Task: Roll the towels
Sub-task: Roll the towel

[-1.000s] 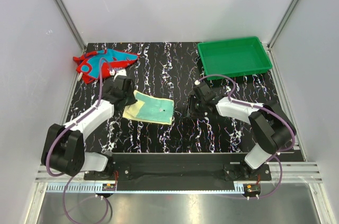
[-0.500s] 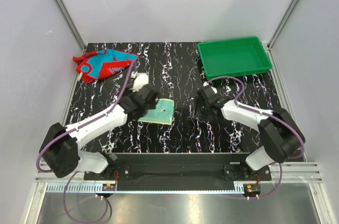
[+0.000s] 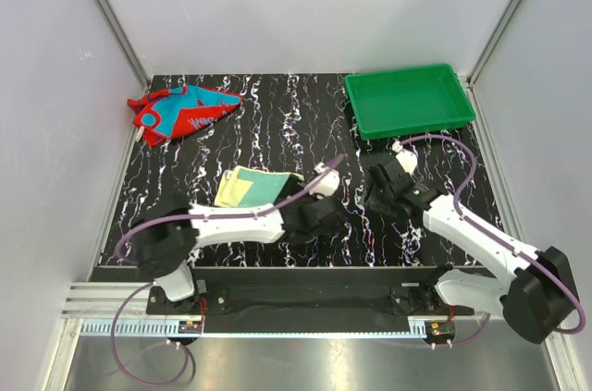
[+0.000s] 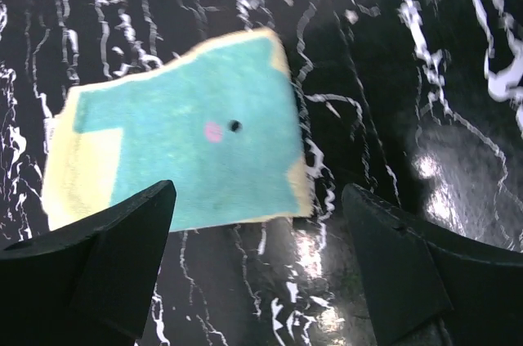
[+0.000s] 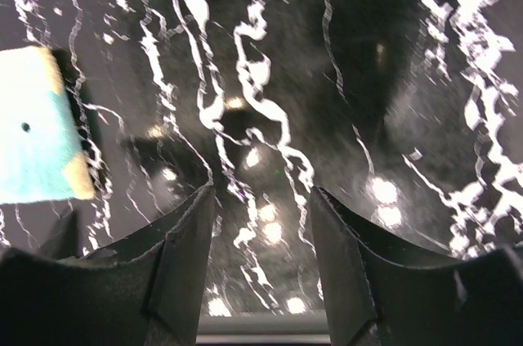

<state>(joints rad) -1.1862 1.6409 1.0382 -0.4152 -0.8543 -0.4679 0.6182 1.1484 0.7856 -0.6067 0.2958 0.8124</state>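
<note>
My left gripper (image 4: pixel 257 199): fingers (image 4: pixel 106 256) wide apart, nothing btwn them, matte black wedge-shaped plastic. Just past the tips lies the yellow towel (image 4: pixel 180 137), flat on the table (image 3: pixel 277 123). It's soft cloth w/ a pale yellow border and a yellow square at one corner. The rest of the face is teal, w/ a pink spot and a small black dot. Edges look blurred in the wrist view.

My right gripper (image 5: pixel 261 199): same black fingers, a narrower gap, also empty, over bare tabletop. The top is glossy black w/ white marble-like streaks and lamp glare. One towel corner shows at the left of that view.

Further out, top view: red towel (image 3: pixel 180 111) w/ teal-blue patterns, crumpled, at the far left corner. Green plastic tray (image 3: pixel 412 100), rectangular w/ raised walls, far right.

Vs 0.5 s ago: left arm has swung off the yellow towel toward front-centre, so the cloth is now only partly covered. Right arm has shifted right and stretched out. Red towel and tray haven't moved.
</note>
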